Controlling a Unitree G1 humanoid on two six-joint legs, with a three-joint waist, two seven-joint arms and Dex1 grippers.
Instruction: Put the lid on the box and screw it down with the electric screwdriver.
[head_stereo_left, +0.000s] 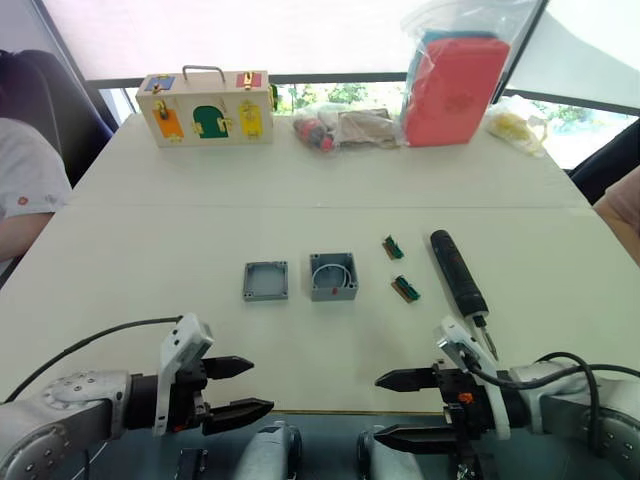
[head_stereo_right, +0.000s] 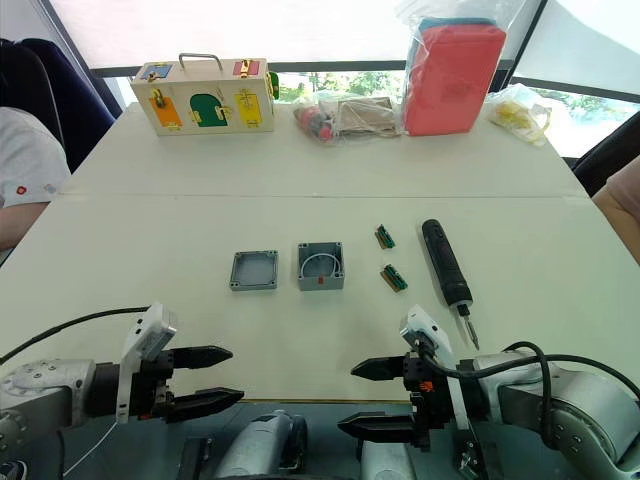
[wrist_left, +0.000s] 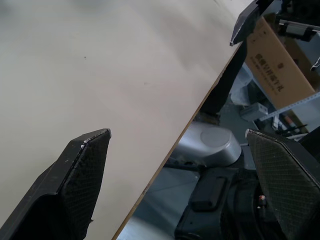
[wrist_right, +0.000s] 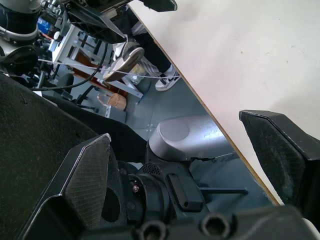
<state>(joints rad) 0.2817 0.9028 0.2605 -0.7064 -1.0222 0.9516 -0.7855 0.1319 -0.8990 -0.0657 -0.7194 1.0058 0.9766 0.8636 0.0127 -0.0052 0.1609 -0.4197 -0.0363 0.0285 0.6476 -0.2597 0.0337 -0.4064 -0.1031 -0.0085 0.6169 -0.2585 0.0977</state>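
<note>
The shallow grey lid (head_stereo_left: 265, 281) lies rim up in the middle of the white table. Just to its right sits the deeper grey box (head_stereo_left: 333, 276), with a white wire loop and a small red part inside. The black electric screwdriver (head_stereo_left: 458, 272) lies further right, its metal bit pointing toward me. My left gripper (head_stereo_left: 245, 389) hovers open at the table's near edge, below the lid. My right gripper (head_stereo_left: 390, 409) is open too, at the near edge just under the screwdriver's tip. Both hold nothing.
Two small green circuit parts (head_stereo_left: 400, 268) lie between box and screwdriver. At the far edge stand a wooden case with coloured latches (head_stereo_left: 206, 106), plastic bags (head_stereo_left: 340, 127) and a red pouch (head_stereo_left: 453, 88). A person's sleeve (head_stereo_left: 25, 185) shows at the left, another arm (head_stereo_left: 622, 208) at the right.
</note>
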